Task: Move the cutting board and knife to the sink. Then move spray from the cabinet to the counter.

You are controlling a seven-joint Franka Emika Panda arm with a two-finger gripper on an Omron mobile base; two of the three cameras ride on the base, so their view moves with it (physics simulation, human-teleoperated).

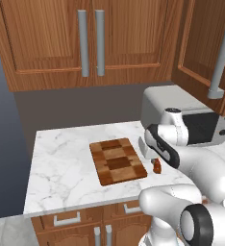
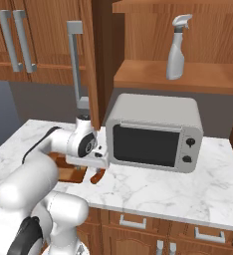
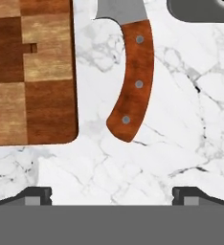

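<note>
Ahead of your spread, empty fingers (image 3: 37, 195) lies the counter (image 3: 181, 143). The cabinet (image 2: 188, 74) above stands open. The cutting board (image 3: 30, 72) lies flat ahead and left of the left fingertip. The spray (image 2: 176, 47) stands upright on the cabinet shelf. The knife (image 3: 133, 81) lies just beside the board, handle toward the gripper (image 3: 112, 195).

Two rear base views share the counter (image 1: 61, 163); hand view looks down close.

Checkered wooden cutting board (image 3: 30, 72), veined white marble counter (image 3: 171, 124), riveted wood-handled, steel-bladed knife (image 3: 133, 72)
</note>
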